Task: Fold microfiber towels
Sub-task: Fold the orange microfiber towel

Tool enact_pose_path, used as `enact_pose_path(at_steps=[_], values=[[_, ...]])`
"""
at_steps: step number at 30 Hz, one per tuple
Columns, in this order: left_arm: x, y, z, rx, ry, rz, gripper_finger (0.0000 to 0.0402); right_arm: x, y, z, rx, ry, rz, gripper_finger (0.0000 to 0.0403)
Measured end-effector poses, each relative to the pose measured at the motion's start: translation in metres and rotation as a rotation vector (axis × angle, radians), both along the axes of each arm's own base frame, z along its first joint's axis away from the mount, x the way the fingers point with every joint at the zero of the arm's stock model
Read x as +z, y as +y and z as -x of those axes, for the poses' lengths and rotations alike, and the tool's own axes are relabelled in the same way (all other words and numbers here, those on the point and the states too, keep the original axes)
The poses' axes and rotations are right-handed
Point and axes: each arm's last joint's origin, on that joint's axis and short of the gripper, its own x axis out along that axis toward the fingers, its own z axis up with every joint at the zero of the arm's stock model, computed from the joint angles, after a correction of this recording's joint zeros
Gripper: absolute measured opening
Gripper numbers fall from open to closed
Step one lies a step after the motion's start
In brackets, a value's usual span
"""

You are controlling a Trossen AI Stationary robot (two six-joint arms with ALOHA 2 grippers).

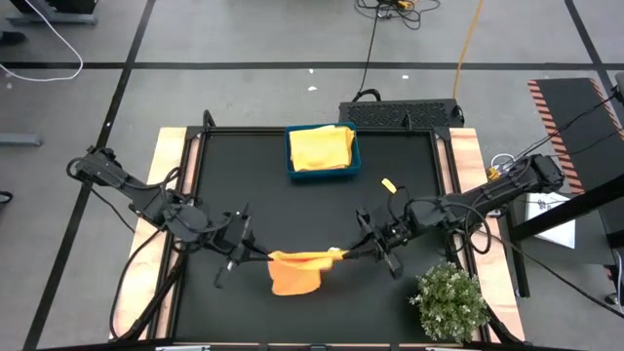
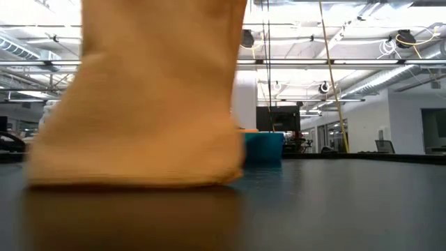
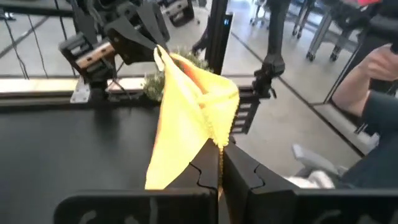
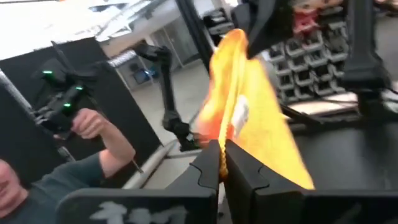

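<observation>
An orange microfiber towel [image 1: 295,271] hangs between my two grippers over the near middle of the black table. My left gripper [image 1: 261,256] is shut on its left end, my right gripper [image 1: 345,254] on its right end. The low view shows the same towel [image 2: 146,104] as a broad hanging sheet. Whether its lower edge [image 2: 132,183] touches the tabletop, I cannot tell. A yellow towel [image 1: 321,146] lies bunched in the teal tray [image 1: 291,168] at the far middle. My left gripper pinches the towel's upper left corner [image 3: 217,140] between its two fingers. The fingers come in about level from the table's left. The upper edge runs across to the other gripper and the rest hangs below. My right gripper pinches the towel's upper right corner [image 4: 225,134] between its two fingers, about level, from the table's right. The cloth bunches in folds at the fingers and hangs below them.
A small bushy plant [image 1: 450,302] stands at the near right corner. A small yellow piece [image 1: 388,184] lies right of the tray. Pale wooden strips [image 1: 468,156] run along the table's left and right sides. A person [image 4: 68,155] stands at the near side of the table.
</observation>
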Motion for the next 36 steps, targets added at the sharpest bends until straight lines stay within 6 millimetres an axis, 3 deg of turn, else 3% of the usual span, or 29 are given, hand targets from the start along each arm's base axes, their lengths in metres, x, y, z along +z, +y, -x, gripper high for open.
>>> enact_pose_path(at_steps=[5, 10, 19, 28, 36], values=[[-0.016, 0.019, -0.002, 0.136, 0.146, -0.118, 0.0004, -0.014, -0.025, -0.007, -0.172, 0.142, 0.03, 0.0005], [-0.049, 0.043, -0.007, 0.287, 0.297, -0.306, 0.0011, -0.032, -0.049, -0.01, -0.338, 0.234, 0.135, 0.0006], [-0.097, 0.079, -0.026, 0.366, 0.228, -0.295, 0.0009, -0.074, -0.084, -0.004, -0.464, 0.316, 0.209, 0.0002], [-0.13, 0.099, -0.027, 0.447, 0.185, -0.261, 0.0008, -0.112, -0.084, 0.006, -0.354, 0.149, 0.176, 0.0027], [-0.131, 0.099, -0.027, 0.452, 0.153, -0.252, 0.0004, -0.133, -0.08, -0.002, -0.337, 0.195, 0.191, 0.0068]])
